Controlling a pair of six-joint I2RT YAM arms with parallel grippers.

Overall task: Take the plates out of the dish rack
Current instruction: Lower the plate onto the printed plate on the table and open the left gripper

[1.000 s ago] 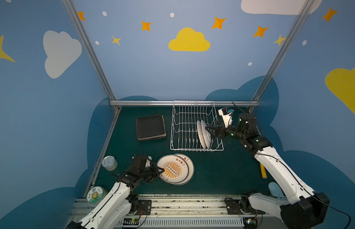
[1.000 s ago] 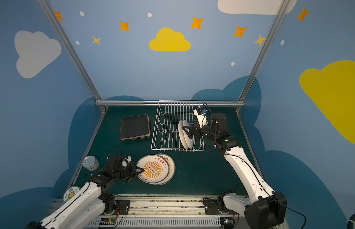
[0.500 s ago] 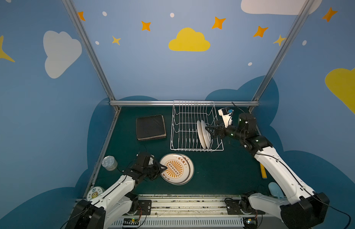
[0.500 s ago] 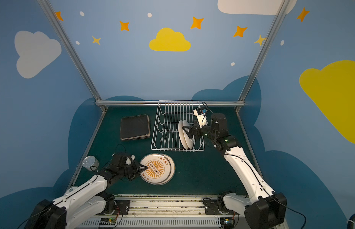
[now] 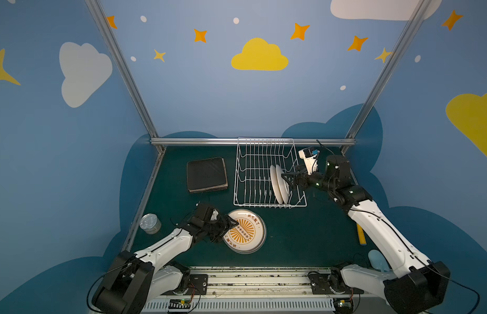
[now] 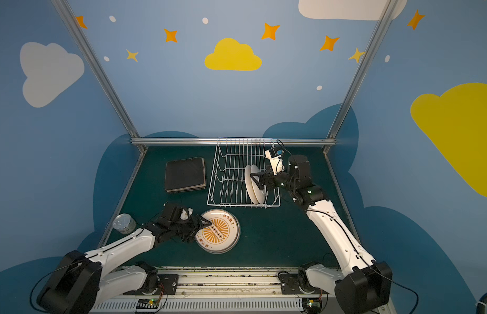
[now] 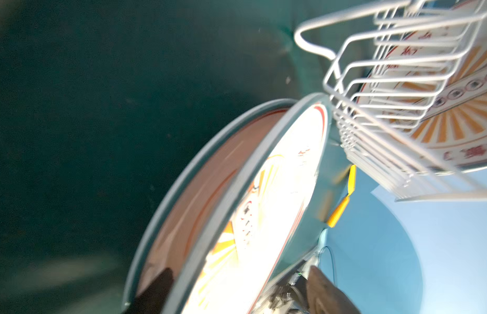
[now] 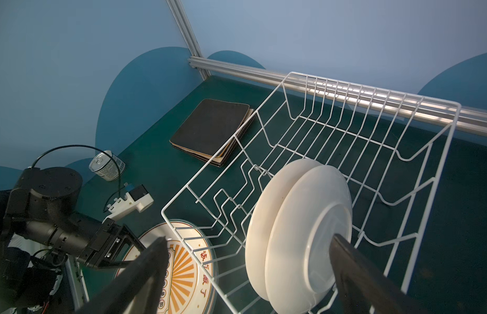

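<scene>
The dark green counter [image 5: 291, 239] carries a white wire dish rack [image 5: 253, 179] at the back, close to the rear rail. Just left of it lies a stack of square black-backed plates [image 5: 207, 174], dark side up. Before the rack's front edge, a stack of round cream plates with an orange sunburst print [image 5: 246, 231] lies flat. A silver tin can [image 5: 150, 223] stands near the left edge. By the right edge lie a yellow spatula [image 5: 360, 236] and, nearer the front, a pale blue spatula [image 5: 377, 259], both partly hidden.

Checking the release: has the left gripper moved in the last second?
Yes. In a top view the left gripper has shifted away from the tin can, toward the dish rack, reaching further over the sunburst plate.
</scene>
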